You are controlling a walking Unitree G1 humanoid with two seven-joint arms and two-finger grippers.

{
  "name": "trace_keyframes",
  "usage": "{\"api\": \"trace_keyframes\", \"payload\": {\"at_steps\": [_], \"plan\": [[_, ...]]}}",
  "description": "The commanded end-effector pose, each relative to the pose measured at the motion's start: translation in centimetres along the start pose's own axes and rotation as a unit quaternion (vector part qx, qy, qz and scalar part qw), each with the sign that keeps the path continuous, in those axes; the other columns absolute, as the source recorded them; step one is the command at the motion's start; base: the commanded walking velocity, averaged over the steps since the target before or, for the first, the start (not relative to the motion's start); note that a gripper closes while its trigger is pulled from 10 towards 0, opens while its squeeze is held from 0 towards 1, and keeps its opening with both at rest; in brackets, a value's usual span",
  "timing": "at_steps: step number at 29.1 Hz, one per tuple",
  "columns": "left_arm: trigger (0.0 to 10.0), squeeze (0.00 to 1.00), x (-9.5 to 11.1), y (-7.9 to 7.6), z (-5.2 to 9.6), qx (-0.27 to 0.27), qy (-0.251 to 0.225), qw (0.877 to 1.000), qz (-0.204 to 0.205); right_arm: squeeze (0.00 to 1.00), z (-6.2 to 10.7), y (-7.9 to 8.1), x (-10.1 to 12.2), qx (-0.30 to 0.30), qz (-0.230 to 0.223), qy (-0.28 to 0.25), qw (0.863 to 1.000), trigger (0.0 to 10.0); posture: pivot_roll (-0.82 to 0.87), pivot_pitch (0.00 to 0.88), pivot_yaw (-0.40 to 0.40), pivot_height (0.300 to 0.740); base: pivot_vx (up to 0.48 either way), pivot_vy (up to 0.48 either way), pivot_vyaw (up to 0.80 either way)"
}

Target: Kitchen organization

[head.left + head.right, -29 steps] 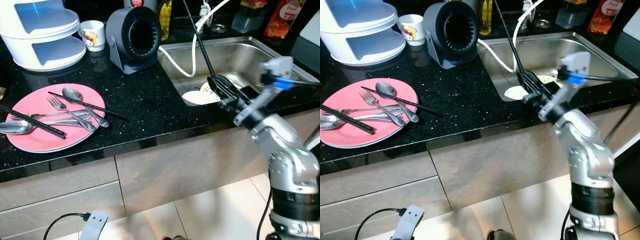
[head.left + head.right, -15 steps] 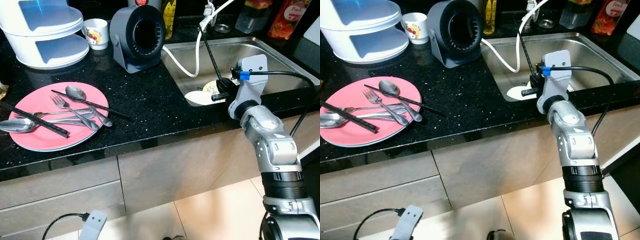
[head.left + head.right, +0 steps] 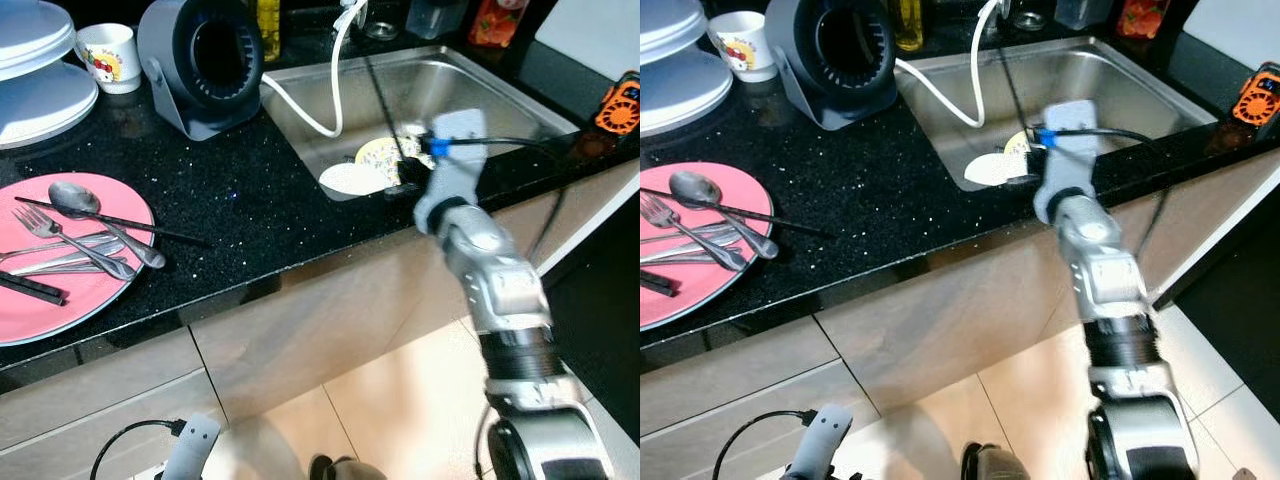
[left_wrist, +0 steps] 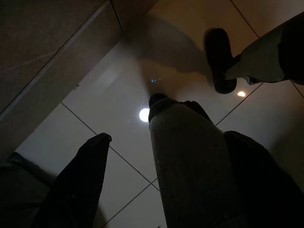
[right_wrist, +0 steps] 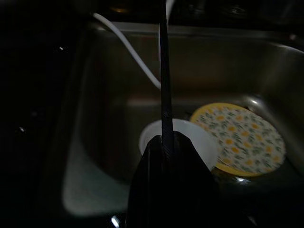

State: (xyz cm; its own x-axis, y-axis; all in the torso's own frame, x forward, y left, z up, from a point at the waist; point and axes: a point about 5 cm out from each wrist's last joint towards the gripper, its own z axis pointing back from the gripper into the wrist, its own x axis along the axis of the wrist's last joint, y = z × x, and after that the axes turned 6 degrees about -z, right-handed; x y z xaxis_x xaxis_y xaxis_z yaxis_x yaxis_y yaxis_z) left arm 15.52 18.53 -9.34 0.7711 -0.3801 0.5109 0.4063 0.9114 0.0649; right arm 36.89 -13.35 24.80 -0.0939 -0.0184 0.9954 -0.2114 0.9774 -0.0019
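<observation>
The thin black chopstick [image 5: 165,71] is pinched between the closed black fingers of the right gripper [image 5: 166,142], which hangs over the near edge of the stainless steel sink [image 3: 470,85]; in the right wrist view the stick runs straight out from the fingertips, its long axis in line with the gripper, its free end pointing away over the basin toward the white curved hose [image 3: 300,105] and the back wall. In the eye views it stands steeply, leaning up and away from the robot. Below it in the sink lie a small white dish [image 5: 187,135] and a round yellow flower-patterned plate [image 5: 242,137], the plate's edge resting against the dish. The grip is at one end only, so the stick has a long unsupported length; I judge that a quick swing of the wrist could let it pivot or slide out between the pads and drop into the basin among the dishes. Its far end also sits near the hose, and a sweep sideways could catch it there and lever it loose. On the black speckled stone counter [image 3: 230,190] a pink round plate [image 3: 60,300] holds a metal spoon [image 3: 95,215], a metal fork [image 3: 70,240] and more black chopsticks [image 3: 110,222], well apart from the sink. The left gripper [image 4: 156,161] hangs idle toward the tiled floor [image 4: 118,123], its two dark fingers spread with nothing between them.
</observation>
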Motion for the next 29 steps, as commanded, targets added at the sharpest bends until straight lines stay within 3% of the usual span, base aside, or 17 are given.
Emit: {"api": "trace_keyframes", "payload": {"at_steps": [1, 3, 6, 10, 15, 18, 20, 29], "plan": [[10.0, 0.0, -3.5, -1.3, 0.6, -0.025, 0.069, 0.997, 0.0, 0.0, -0.3, 0.3, -0.3, -0.004, 0.004, 0.004, 1.0, 10.0, 0.01, 0.202, -0.048, 0.74, 0.0, 0.0, 0.0], [10.0, 0.0, -3.6, -1.3, 0.6, -0.025, 0.069, 0.997, 0.0, 0.0, -0.4, 0.4, -0.3, -0.005, 0.003, 0.005, 1.0, 10.0, 0.01, 0.202, -0.048, 0.74, 0.0, 0.0, 0.0], [10.0, 0.0, -3.8, -1.6, 0.7, -0.027, 0.07, 0.997, 0.004, 0.0, -2.2, 1.6, -0.8, -0.038, 0.025, 0.028, 0.999, 10.0, 0.02, 0.206, -0.06, 0.74, 0.0, 0.0, 0.0], [10.0, 0.0, -4.0, -1.8, 0.7, -0.028, 0.071, 0.997, 0.005, 0.0, -3.0, 1.7, -0.4, -0.054, 0.031, 0.032, 0.998, 10.0, 0.03, 0.214, -0.065, 0.74, 0.0, 0.0, 0.0], [10.0, 0.0, -4.1, -2.0, 0.8, -0.03, 0.071, 0.997, 0.008, 0.0, -3.8, 0.8, 0.0, -0.094, 0.027, 0.043, 0.994, 10.0, 0.03, 0.223, -0.07, 0.74, 0.0, 0.0, 0.0], [10.0, 0.0, -4.5, -2.1, 0.9, -0.031, 0.074, 0.997, 0.009, 0.0, -4.4, 0.1, 0.7, -0.118, 0.053, 0.04, 0.991, 10.0, 0.03, 0.233, -0.071, 0.74, 0.0, 0.0, 0.0], [10.0, 0.0, -4.8, -2.2, 1.0, -0.033, 0.076, 0.996, 0.01, 0.0, -4.7, -0.8, 1.1, -0.135, 0.101, 0.051, 0.984, 10.0, 0.03, 0.244, -0.069, 0.74, 0.0, 0.0, 0.0], [10.0, 0.0, -5.0, -2.2, 1.1, -0.034, 0.08, 0.996, 0.008, 0.0, -4.9, -2.7, 1.9, -0.149, 0.137, 0.068, 0.977, 10.0, 0.03, 0.254, -0.071, 0.74, 0.0, 0.0, 0.0]]}}
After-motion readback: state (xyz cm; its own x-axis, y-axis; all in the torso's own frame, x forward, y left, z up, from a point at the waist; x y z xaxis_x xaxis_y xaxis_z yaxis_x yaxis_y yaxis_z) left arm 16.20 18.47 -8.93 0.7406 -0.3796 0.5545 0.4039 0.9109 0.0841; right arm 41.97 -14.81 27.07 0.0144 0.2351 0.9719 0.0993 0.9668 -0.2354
